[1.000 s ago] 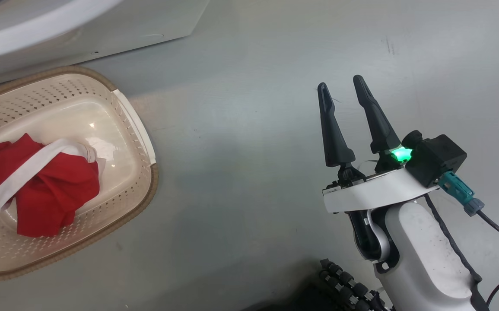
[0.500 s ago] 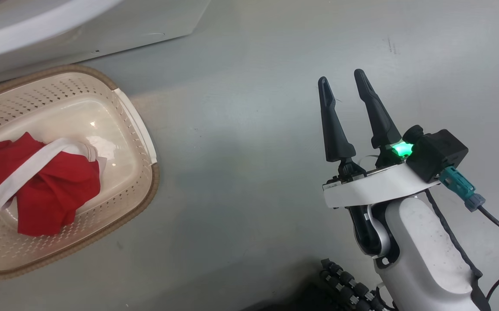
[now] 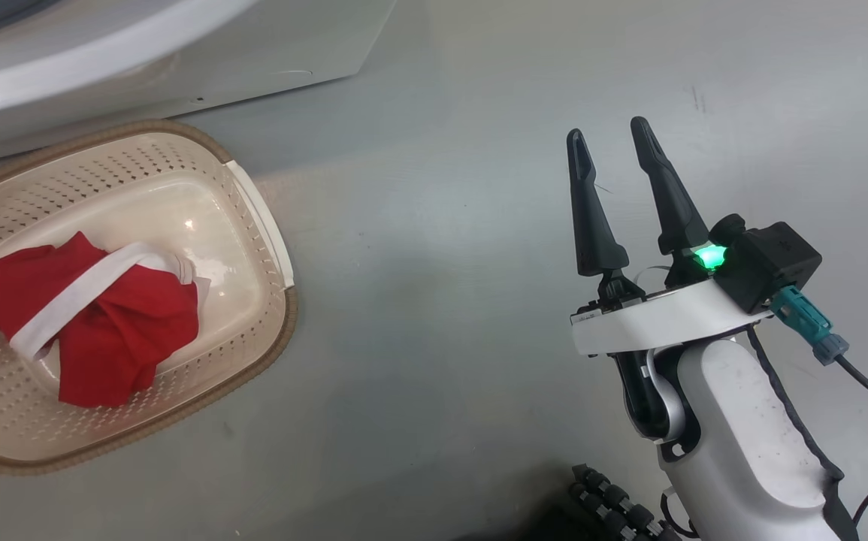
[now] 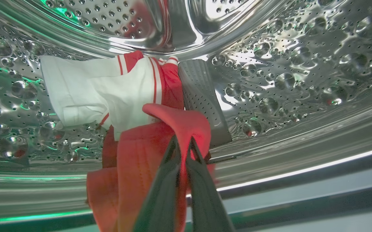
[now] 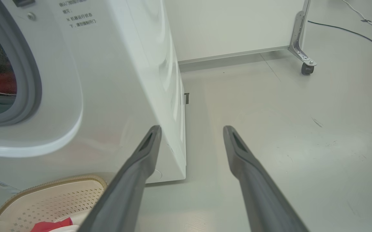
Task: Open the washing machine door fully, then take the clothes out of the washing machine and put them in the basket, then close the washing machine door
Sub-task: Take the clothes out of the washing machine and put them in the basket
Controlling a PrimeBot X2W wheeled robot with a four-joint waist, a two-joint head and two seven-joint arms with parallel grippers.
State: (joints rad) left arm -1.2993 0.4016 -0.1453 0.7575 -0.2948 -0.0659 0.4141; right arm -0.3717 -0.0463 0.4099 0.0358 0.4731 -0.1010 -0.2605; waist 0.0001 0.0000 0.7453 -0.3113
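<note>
**Head view.** The basket (image 3: 287,315), cream perforated plastic with a brown woven-look rim, stands on the grey floor (image 3: 434,225) just beside the white washing machine (image 3: 178,60). Its left edge is cut off. A crumpled red garment (image 3: 118,330) with a white band lies inside it. The right gripper (image 3: 608,135) hovers well apart from the basket, forearm rising from the lower right, its tapered dark fingers spread and empty.

**Left wrist view.** The left gripper (image 4: 182,140) reaches into the dimpled, perforated steel drum (image 4: 301,64). Its fingers are closed on a fold of red-and-white clothes (image 4: 147,145), which drape against a grey ribbed paddle (image 4: 202,96). The bottom frame edge cuts off the lower end of the fabric.

**Right wrist view.** The right gripper's fingers stand wide apart above the floor, beside the machine's corner. The grey rubber seal (image 5: 33,80) is partly cut off at left. The printed text (image 5: 76,14) is too small to read. A corner of the basket shows at lower left.
</note>
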